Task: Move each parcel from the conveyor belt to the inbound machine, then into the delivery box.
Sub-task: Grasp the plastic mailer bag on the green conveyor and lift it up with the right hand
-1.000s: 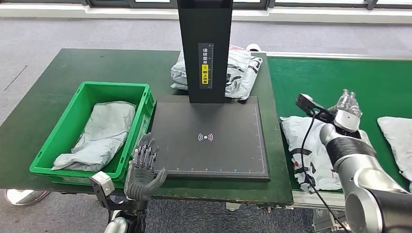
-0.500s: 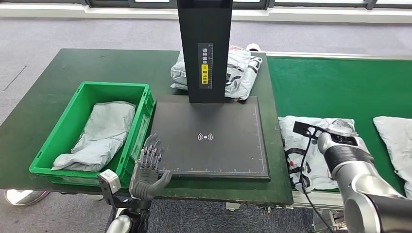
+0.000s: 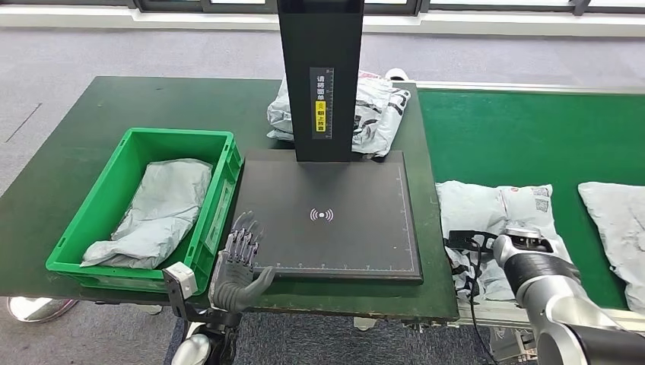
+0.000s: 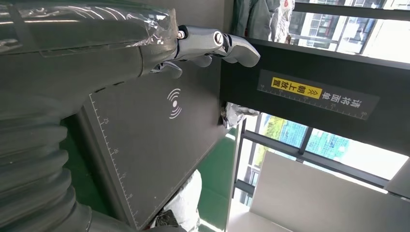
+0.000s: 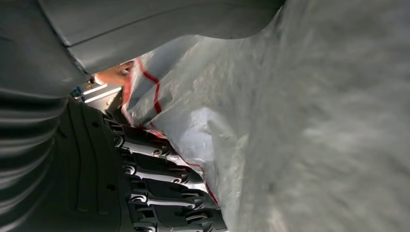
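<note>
1. The right hand (image 5: 145,188) lies against the crinkled grey plastic of the nearest parcel (image 3: 487,217) on the green conveyor belt (image 3: 525,137); its dark ribbed fingers (image 5: 159,166) press the film in the right wrist view, but whether they grip it cannot be told
2. In the head view the silver right forearm hides that hand, and only the wrist and a black cable show over the parcel's near edge
3. The left hand (image 3: 237,262) hovers at the front left corner of the inbound machine (image 3: 331,217), fingers apart and holding nothing
4. The machine is a flat matte black plate with a white wave mark and ruled edges, and a tall black column rises at its back bearing a yellow label
5. A second soft parcel (image 3: 620,213) lies further along the belt, cut off by the frame edge
6. The green plastic delivery box (image 3: 99,205) stands left of the plate with a rumpled grey bag (image 3: 163,205) inside
7. A second ago the right hand was raised above the belt, fingers up; it has since dropped onto the parcel, and the left hand has edged toward the plate
8. A printed bag (image 3: 380,110) lies behind the column, partly hidden
</note>
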Available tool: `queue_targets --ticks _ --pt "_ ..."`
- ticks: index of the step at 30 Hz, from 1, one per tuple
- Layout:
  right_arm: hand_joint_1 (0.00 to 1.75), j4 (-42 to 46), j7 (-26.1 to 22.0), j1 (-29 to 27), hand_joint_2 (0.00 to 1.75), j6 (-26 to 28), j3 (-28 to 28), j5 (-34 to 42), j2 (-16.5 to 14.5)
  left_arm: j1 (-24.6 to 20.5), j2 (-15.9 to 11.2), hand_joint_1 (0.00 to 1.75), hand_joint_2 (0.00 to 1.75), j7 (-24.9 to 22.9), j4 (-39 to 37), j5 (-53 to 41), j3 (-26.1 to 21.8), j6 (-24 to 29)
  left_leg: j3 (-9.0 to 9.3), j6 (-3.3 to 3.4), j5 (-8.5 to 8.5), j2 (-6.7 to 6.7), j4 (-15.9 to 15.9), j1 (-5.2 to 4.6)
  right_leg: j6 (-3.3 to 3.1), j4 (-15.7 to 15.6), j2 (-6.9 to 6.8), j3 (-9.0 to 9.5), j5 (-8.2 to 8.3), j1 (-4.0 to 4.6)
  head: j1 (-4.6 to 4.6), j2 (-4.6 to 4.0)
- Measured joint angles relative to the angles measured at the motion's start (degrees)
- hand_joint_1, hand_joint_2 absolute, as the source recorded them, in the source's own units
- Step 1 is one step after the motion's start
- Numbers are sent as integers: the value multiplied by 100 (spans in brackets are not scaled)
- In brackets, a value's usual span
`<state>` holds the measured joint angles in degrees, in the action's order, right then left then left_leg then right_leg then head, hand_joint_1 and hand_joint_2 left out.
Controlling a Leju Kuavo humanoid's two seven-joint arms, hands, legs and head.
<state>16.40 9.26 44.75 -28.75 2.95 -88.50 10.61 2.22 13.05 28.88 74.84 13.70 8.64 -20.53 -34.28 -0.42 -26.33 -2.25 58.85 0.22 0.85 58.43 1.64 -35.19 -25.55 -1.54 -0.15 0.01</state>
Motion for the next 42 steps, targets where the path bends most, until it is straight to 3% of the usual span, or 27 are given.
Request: queue_targets --ticks 2,3,6,7,31,35,40,42 --pt "0 -2 -71 -35 175 -41 0 23 -2 0 0 0 175 1 -11 0 2 -3 1 0 0 0 0 0 0 0 0 1 0 0 0 -1" --pt "17 -3 -103 -51 175 -69 0 31 -3 0 0 0 175 1 -13 0 3 -5 2 0 0 0 0 0 0 0 0 2 0 0 0 0" --pt "147 -8 -214 -108 175 -122 0 83 -3 1 -1 0 175 3 -29 -2 6 -6 8 1 -1 0 0 0 0 -1 0 9 -1 2 0 1" --pt "175 -11 -244 -131 175 -114 0 113 -3 3 -1 0 175 7 -37 -3 7 -7 13 1 -3 1 0 0 0 -1 0 13 -2 2 0 1" --pt "175 -20 -400 -329 175 267 83 570 -27 184 -17 0 175 151 28 -67 5 26 90 -9 -24 16 -1 1 -2 -7 8 91 -16 20 0 -1" --pt "175 -20 -712 -361 175 748 -156 1460 -95 349 -19 0 175 98 243 -78 2 126 80 -15 -28 23 -2 1 -3 -6 24 84 -15 20 0 -1" --pt "175 44 -2070 -291 175 850 -1113 3466 -226 613 -30 0 175 44 619 -41 -9 344 30 -21 -38 36 -4 1 -5 -5 43 74 -14 19 0 1" --pt "175 116 -2390 -211 175 796 -1507 4163 -300 680 -30 0 175 32 728 -34 -13 421 29 -21 -35 36 -5 1 -6 -4 40 68 -14 19 0 1"
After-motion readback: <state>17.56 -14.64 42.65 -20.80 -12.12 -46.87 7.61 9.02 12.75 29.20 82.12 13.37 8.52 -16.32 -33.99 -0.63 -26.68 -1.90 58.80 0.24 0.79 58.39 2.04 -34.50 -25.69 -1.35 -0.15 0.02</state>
